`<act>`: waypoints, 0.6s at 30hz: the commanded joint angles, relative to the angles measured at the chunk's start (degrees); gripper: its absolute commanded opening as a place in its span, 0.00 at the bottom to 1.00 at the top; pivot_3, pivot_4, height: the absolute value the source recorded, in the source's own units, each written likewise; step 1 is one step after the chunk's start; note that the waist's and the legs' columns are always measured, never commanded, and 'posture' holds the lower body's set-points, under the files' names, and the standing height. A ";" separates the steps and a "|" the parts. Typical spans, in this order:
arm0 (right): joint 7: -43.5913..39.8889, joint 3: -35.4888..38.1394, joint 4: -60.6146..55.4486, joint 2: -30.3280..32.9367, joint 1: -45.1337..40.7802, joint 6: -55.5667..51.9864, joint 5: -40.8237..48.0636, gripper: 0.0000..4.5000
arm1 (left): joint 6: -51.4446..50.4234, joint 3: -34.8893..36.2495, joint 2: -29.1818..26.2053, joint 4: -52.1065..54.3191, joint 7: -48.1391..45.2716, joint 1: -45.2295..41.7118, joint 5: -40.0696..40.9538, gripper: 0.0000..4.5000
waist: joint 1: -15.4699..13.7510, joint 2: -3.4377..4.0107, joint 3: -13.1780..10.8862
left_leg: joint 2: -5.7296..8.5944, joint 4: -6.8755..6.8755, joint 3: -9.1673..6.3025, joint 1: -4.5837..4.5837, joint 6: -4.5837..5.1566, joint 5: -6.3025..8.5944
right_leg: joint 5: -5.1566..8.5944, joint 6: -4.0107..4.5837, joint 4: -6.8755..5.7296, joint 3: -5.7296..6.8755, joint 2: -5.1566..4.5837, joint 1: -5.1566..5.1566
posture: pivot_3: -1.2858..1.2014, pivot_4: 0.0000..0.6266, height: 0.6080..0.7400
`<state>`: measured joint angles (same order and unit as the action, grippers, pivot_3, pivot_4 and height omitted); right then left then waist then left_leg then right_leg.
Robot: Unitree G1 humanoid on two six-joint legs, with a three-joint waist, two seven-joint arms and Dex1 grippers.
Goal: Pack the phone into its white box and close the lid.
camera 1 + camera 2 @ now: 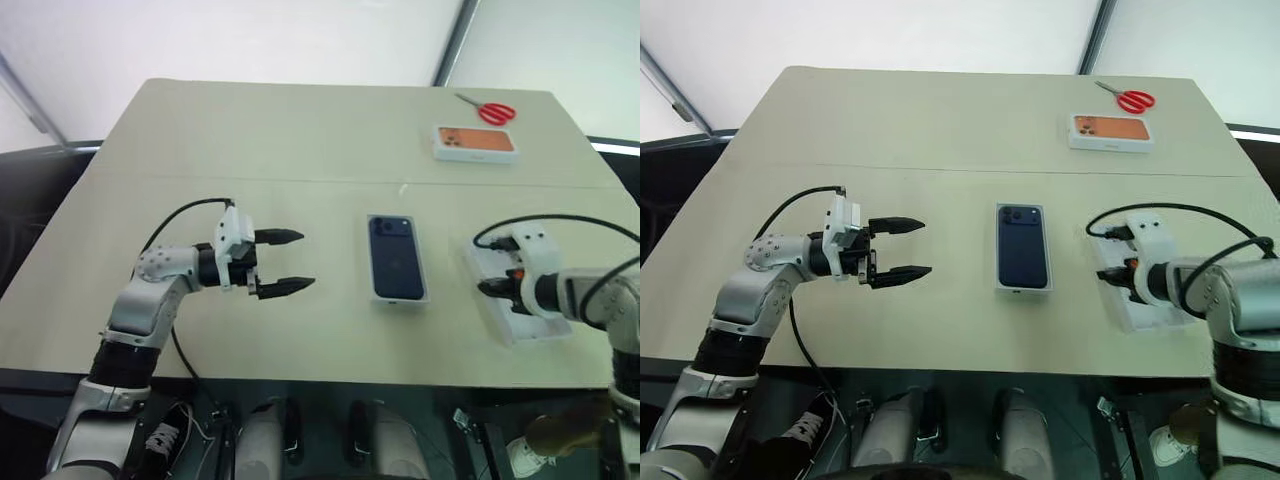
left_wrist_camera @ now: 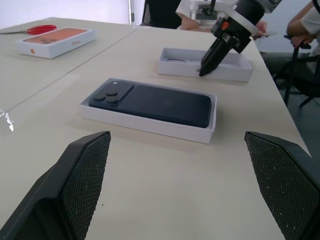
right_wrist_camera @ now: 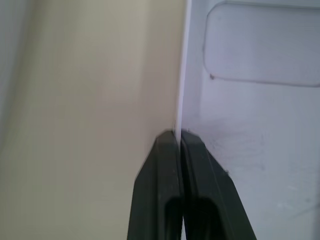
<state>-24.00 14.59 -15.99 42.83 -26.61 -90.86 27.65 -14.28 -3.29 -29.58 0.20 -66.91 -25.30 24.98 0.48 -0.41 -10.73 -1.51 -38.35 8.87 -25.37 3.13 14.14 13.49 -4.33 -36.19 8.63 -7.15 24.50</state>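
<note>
phone [image 1: 397, 257] in white box [image 1: 420, 296]: done | right end effector [image 2: 204, 71] clamped on lid [image 2: 239, 72] wall | left end effector [image 1: 290, 262] apart | closing: left

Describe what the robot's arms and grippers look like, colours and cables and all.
Both arms are silver-grey metal with black joint sections. Each wrist carries a white block, and a black cable loops from it back along the arm. The left gripper has two slim black fingers with finely textured inner pads. The right gripper shows a small orange mark at its base.

Silver-grey jointed arms are ending in white wrist housings, black cables looping over them, each bearing textured black fingers [image 2: 85, 185].
</note>
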 commanded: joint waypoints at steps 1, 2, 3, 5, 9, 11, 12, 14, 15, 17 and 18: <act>1.09 4.14 0.50 -4.65 -8.55 4.69 0.67 0.01 | 0.51 1.73 0.63 -0.35 2.76 -1.67 -0.01 1.00 | 0.30 0.01 0.00 | -0.02 0.00 0.00 0.00 0.00 0.00 | 0.00 0.00 0.00 0.00 0.03 0.00 | 0.52 0.24 0.98; 1.61 6.12 1.23 -7.18 -11.10 5.19 1.22 0.01 | 0.91 1.92 0.88 -0.63 3.50 -1.85 -0.26 1.00 | 0.36 0.01 0.00 | -0.03 0.02 0.05 -0.01 -0.01 -0.01 | 0.00 0.00 -0.02 -0.04 0.09 0.05 | 0.52 0.24 0.98; 0.95 6.19 0.89 -8.71 -13.05 6.67 2.27 0.01 | 0.14 2.26 1.21 -0.77 4.49 -2.16 0.11 1.00 | 0.34 0.01 0.00 | -0.05 0.02 0.06 0.00 -0.02 -0.02 | 0.00 0.00 -0.04 -0.05 0.17 0.05 | 0.52 0.24 0.98; 0.36 7.75 0.71 -13.04 -16.66 9.00 4.46 0.01 | -0.37 2.75 1.71 -1.10 6.51 -2.65 0.06 1.00 | 0.25 0.01 0.00 | -0.08 0.03 0.07 -0.01 -0.04 -0.03 | 0.00 0.00 -0.06 -0.06 0.23 0.07 | 0.52 0.24 0.98; -0.09 12.89 1.87 -24.32 -20.60 4.77 11.41 0.01 | -2.60 3.64 3.12 -2.81 10.82 -3.93 0.12 1.00 | 0.16 0.01 0.00 | -0.11 0.05 0.09 -0.01 -0.04 -0.04 | -0.01 0.01 -0.07 -0.06 0.28 0.06 | 0.52 0.24 0.98; 1.60 16.25 3.15 -30.35 -21.66 2.78 13.19 0.01 | -4.12 4.35 4.11 -2.86 13.30 -4.47 0.52 1.00 | 0.17 0.01 0.01 | -0.10 0.03 0.10 -0.01 -0.03 -0.04 | -0.01 0.01 -0.10 -0.06 0.28 0.03 | 0.52 0.24 0.98; 2.45 17.63 3.84 -33.16 -22.03 1.86 13.74 0.01 | -4.39 4.73 4.62 -2.89 14.50 -4.74 0.57 1.00 | 0.15 0.01 0.01 | -0.09 0.03 0.10 -0.01 -0.03 -0.04 | -0.03 0.01 -0.11 -0.06 0.27 0.04 | 0.52 0.24 0.98; 3.67 19.59 4.63 -38.31 -22.40 1.02 15.38 0.01 | -4.75 5.15 5.26 -2.47 16.02 -4.94 0.69 1.00 | 0.17 0.02 0.00 | -0.08 0.01 0.11 -0.01 -0.03 -0.05 | -0.04 0.01 -0.14 -0.06 0.27 0.04 | 0.52 0.24 0.98; 5.22 22.70 6.30 -41.68 -23.52 -0.13 16.12 0.01 | -4.86 5.39 5.46 -1.97 17.19 -4.92 0.44 1.00 | 0.23 0.02 0.00 | -0.07 0.01 0.12 -0.01 -0.03 -0.05 | -0.04 0.01 -0.15 -0.06 0.27 0.06 | 0.52 0.24 0.98; 8.13 27.80 9.06 -46.17 -25.11 -1.43 18.66 0.01 | -7.49 6.26 5.72 -0.74 18.22 -4.64 2.22 1.00 | 0.38 0.03 0.01 | -0.08 0.02 0.13 0.00 -0.04 -0.05 | -0.04 0.01 -0.18 -0.07 0.29 0.07 | 0.52 0.24 0.98; 9.64 28.38 10.26 -47.22 -24.48 -1.64 19.98 0.01 | -7.61 6.48 5.78 -0.60 18.88 -4.42 2.12 1.00 | 0.46 0.04 0.02 | -0.09 0.03 0.13 0.01 -0.06 -0.06 | -0.04 0.01 -0.18 -0.07 0.31 0.09 | 0.52 0.24 0.98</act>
<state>-16.30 40.66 -6.18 -3.77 -50.27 -92.02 44.35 -21.23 1.48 -23.73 -2.88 -49.07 -29.46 25.77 0.94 -0.37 -10.71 -1.61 -38.31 9.00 -25.36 3.07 14.07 13.44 -4.32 -36.37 8.55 -6.83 24.59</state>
